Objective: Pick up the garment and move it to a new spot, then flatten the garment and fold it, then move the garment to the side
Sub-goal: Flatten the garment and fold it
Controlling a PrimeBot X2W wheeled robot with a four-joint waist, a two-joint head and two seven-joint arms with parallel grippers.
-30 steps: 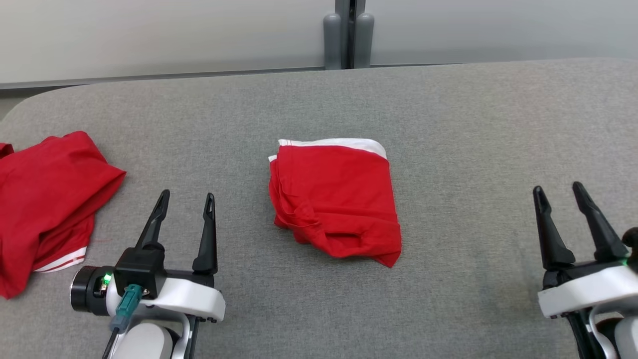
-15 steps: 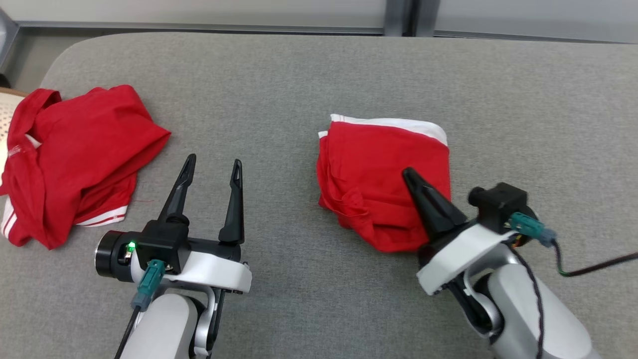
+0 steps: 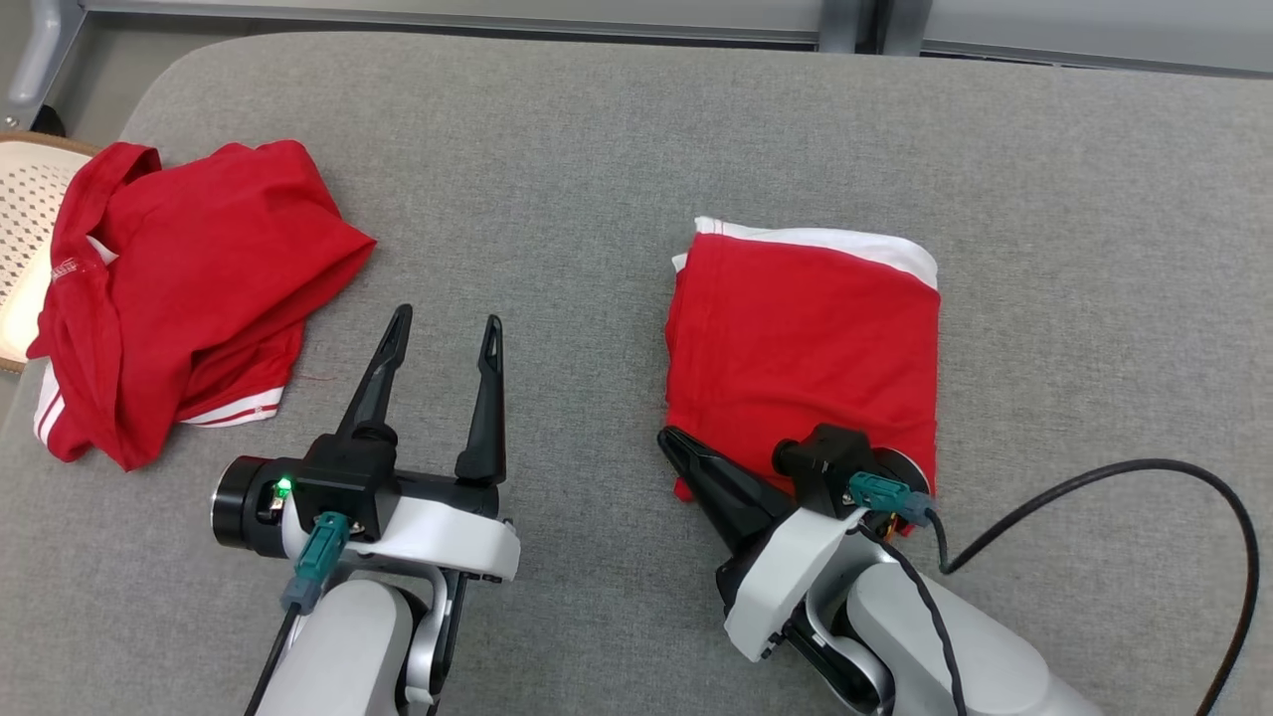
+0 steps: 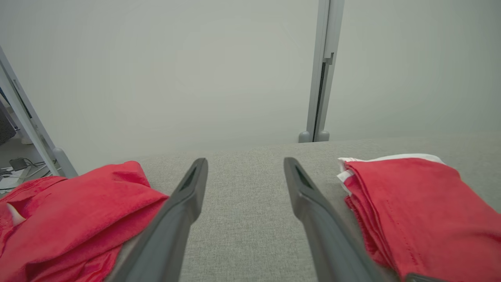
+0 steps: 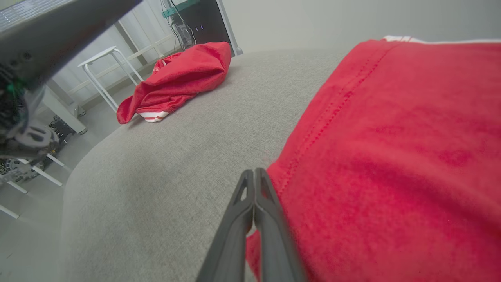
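The garment (image 3: 806, 338), red with a white band at its far edge, lies folded on the grey table (image 3: 597, 149); it also shows as garment (image 4: 422, 207) and garment (image 5: 391, 156). My right gripper (image 3: 668, 440) is shut, its tip low on the table at the garment's near left corner. In the right wrist view the right gripper (image 5: 254, 172) has both fingers pressed together along the garment's hem, with no cloth seen between the tips. My left gripper (image 3: 447, 318) hovers open and empty left of the garment; in its own view the left gripper (image 4: 245, 161) frames bare table.
A second red garment (image 3: 189, 278) lies crumpled at the table's left end, beside a perforated pale seat (image 3: 25, 199). A black cable (image 3: 1144, 477) loops over the table by my right arm. A white stool (image 5: 98, 58) stands beyond the table's edge.
The head camera has tilted down and shifted. My right gripper shut and swung in from the far right, crossed over the garment, and came down at its near left corner. The left gripper stayed open.
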